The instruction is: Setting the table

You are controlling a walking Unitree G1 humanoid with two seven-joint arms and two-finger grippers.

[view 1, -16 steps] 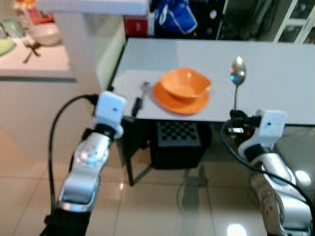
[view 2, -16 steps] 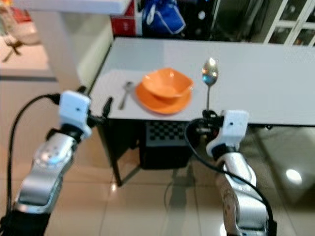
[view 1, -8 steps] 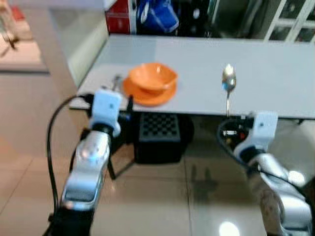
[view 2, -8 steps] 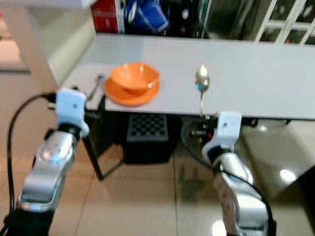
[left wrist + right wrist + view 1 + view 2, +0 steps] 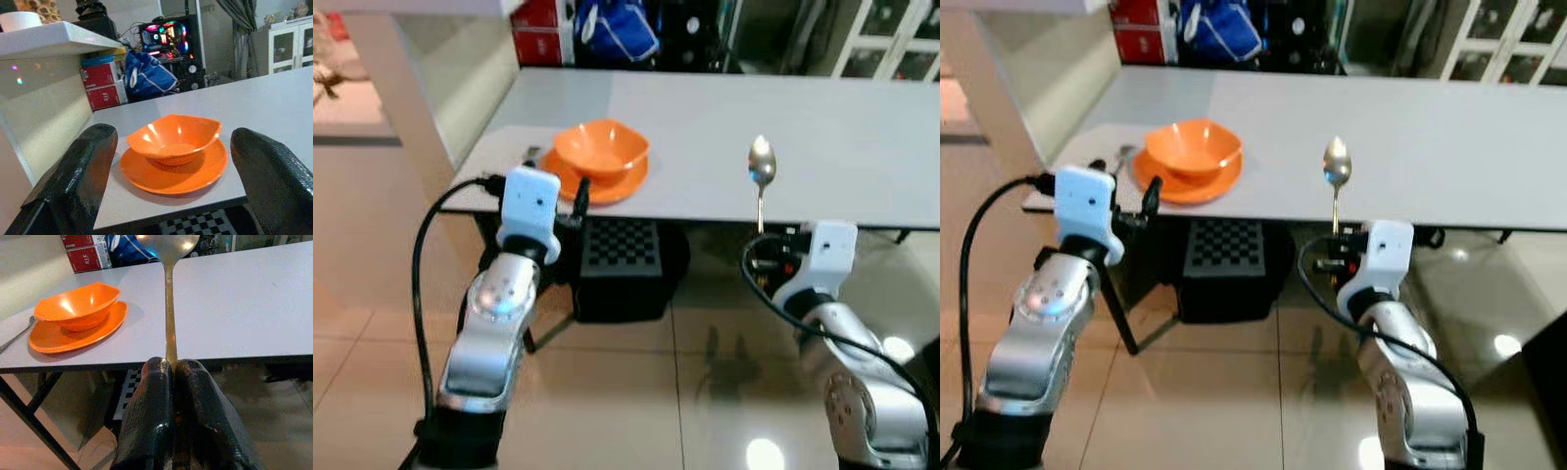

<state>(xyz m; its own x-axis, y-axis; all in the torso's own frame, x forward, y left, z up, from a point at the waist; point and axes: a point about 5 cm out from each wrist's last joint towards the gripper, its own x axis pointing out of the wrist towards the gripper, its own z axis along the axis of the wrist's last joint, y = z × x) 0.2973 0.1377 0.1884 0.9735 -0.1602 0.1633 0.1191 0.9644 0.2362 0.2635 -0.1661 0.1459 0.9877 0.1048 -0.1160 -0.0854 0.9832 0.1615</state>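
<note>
An orange bowl (image 5: pixel 602 149) sits on an orange plate (image 5: pixel 607 186) near the front left corner of the grey table (image 5: pixel 705 108). A metal utensil (image 5: pixel 1122 154) lies just left of the plate. My right gripper (image 5: pixel 171 366) is shut on the handle of a metal spoon (image 5: pixel 761 168). It holds the spoon upright in front of the table's front edge, to the right of the plate. My left gripper (image 5: pixel 173 133) stands open just short of the table's front edge, facing the bowl, its fingers (image 5: pixel 93 161) spread apart.
A black box with a checkered top (image 5: pixel 622 250) stands under the table. A blue bag (image 5: pixel 607 29) and red boxes (image 5: pixel 538 24) sit behind the table's far edge. A pale counter wall (image 5: pixel 421 88) runs along the left. The table to the right of the spoon is bare.
The whole picture has shifted, so the camera has moved; the table's front edge now lies higher in the picture. The right gripper still holds the spoon and the left stays open.
</note>
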